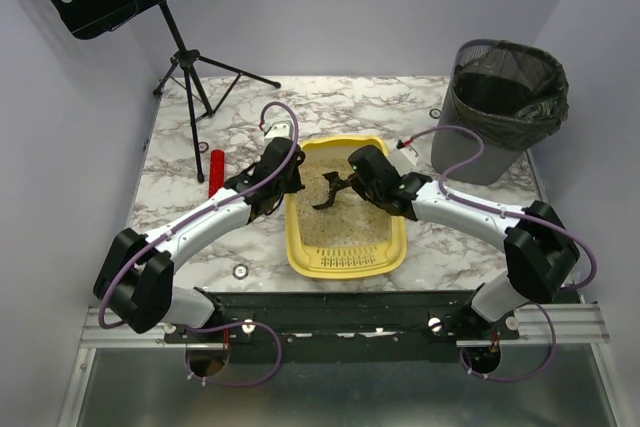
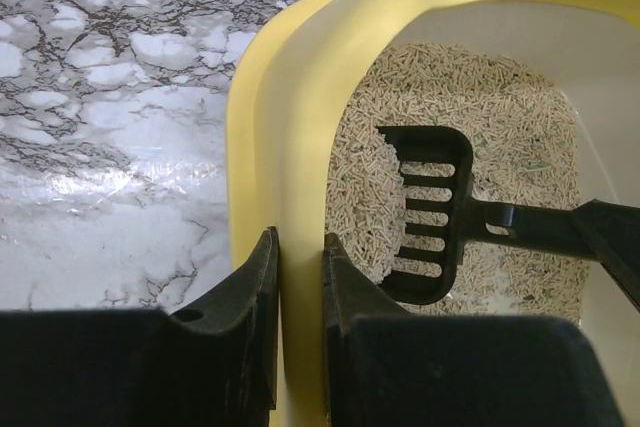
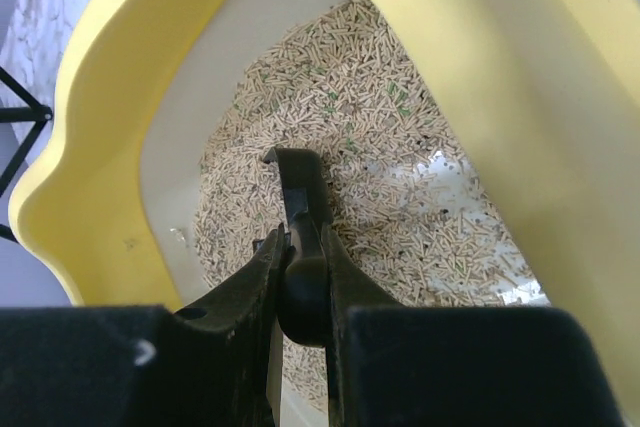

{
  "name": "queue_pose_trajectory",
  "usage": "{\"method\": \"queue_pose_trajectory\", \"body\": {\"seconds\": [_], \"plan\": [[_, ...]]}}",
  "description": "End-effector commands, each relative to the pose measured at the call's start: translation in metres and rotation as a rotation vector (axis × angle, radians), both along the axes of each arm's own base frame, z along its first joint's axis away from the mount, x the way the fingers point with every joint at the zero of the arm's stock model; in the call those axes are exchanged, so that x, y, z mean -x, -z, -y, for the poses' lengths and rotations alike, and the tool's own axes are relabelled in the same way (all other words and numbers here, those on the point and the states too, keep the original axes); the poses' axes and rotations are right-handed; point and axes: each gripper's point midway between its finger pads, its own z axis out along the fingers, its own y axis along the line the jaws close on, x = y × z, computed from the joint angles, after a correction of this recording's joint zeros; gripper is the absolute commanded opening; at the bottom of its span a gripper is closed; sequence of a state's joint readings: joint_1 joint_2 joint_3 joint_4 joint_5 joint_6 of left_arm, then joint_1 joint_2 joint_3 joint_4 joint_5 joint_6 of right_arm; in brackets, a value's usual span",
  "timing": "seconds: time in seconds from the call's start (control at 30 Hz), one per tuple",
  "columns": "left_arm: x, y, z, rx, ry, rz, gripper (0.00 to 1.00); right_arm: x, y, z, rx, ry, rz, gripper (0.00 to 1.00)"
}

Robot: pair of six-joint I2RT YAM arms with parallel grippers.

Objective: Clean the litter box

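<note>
Yellow litter box sitting mid-counter toward the near edge, holding beige pellets. Left gripper is pinching its left rim. Right gripper is clamping a black slotted scoop inside, over the pellets. Bag-lined grey bin is standing at the far right corner.

Your left arm stretches forward and inward from its base, forearm angled toward the middle. Your left end effector points down, one finger on each side of the litter box rim, pinching it. Your right arm mirrors this, bending inward from the right. Your right end effector tilts downward with its fingers close together around the scoop handle; it appears clamped, though the contact is partly hidden.
</note>
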State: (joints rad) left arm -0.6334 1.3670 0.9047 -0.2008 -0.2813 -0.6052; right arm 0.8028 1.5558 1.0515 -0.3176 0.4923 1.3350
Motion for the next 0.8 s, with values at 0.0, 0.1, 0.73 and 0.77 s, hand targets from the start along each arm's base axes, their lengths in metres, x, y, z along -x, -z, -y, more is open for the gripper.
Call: {"method": "queue_pose_trajectory", "body": {"seconds": [0.0, 0.1, 0.73, 0.77], "plan": [[0.026, -0.007, 0.043, 0.148, 0.170, -0.111, 0.00, 0.024, 0.060, -0.005, 0.025, -0.016, -0.118, 0.00], [0.025, -0.017, 0.045, 0.156, 0.178, -0.092, 0.00, 0.017, 0.059, -0.009, -0.016, 0.013, -0.076, 0.00], [0.009, -0.069, 0.002, -0.003, 0.010, -0.046, 0.00, -0.009, -0.001, -0.018, -0.219, 0.078, 0.154, 0.00], [0.007, -0.070, 0.001, 0.000, 0.003, -0.044, 0.00, -0.010, -0.009, -0.019, -0.241, 0.078, 0.173, 0.00]]}}
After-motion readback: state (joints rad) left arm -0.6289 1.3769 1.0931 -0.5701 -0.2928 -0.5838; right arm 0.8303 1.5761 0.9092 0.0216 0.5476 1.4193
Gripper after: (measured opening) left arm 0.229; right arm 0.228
